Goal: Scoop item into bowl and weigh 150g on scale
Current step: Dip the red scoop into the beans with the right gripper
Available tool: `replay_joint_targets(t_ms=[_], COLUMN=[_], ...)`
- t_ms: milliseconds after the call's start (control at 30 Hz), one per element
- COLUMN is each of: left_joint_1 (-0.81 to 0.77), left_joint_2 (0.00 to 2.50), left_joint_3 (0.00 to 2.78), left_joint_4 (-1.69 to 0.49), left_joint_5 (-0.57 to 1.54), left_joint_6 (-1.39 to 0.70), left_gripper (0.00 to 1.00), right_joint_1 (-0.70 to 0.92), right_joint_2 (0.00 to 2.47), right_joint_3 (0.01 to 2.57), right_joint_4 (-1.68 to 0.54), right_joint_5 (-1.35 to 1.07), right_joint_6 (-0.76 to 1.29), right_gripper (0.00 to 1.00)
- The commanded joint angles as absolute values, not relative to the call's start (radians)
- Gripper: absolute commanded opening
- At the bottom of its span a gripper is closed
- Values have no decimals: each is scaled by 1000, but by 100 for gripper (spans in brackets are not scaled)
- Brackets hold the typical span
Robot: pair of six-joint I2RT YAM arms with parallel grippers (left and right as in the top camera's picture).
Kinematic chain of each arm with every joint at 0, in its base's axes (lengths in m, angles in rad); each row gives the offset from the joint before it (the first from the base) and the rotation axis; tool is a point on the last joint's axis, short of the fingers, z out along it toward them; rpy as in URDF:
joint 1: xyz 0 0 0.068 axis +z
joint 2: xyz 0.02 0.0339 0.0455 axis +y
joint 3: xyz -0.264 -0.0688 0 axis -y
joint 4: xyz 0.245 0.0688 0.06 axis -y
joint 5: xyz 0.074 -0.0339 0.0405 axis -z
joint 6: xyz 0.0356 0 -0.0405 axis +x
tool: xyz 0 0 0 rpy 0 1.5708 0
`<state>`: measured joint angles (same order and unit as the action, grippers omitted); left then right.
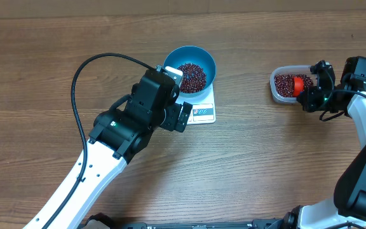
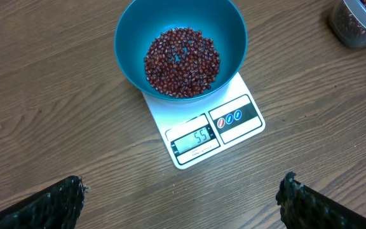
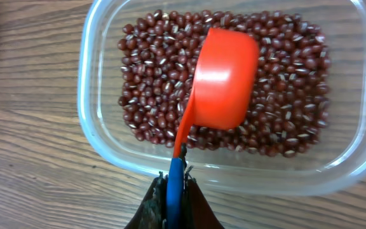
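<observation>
Wooden table (image 1: 43,63): bowl (image 2: 132,38) of beans (image 2: 182,60) sits on the scale (image 2: 234,117); well right of it, my right gripper (image 3: 173,197) pinches the scoop (image 3: 224,79) handle in the tub (image 3: 94,127). Left gripper (image 2: 180,194) gapes beside the scale. Loose beans spill easily.

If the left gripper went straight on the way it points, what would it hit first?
Most likely the bowl of beans: it lies ahead between the jaws of the open left gripper, the scale beneath it. Depth is unclear; the scale's display end before it might come first.
</observation>
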<state>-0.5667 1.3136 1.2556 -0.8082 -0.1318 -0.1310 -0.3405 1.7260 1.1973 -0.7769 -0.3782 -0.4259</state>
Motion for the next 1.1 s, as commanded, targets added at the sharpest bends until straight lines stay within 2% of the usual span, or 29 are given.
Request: replay_joint_targets(t_ms=[0,400,767,1067], left_joint_1=[-561,-561,-561,-561], left_joint_2=[1303,1303,1303,1303], left_joint_3=[1272,1272,1272,1272], left_joint_4=[-808,-808,-808,-808], left_joint_5=[-141,-141,-141,-141], left_joint_6=[-127,-127,-127,-127], left_gripper=[100,100,100,100], right_joint_1=[-337,-348,-426,-434], right_joint_2=[1777,1792,1792,1792], right_joint_3=[1197,1197,1197,1197], right_joint_4=[-781,-793,-814,-787], right_joint_5=[-456,-523,-694,-709], right_joint_6=[-413,-390,-389,-383], right_gripper=[4,4,4,4])
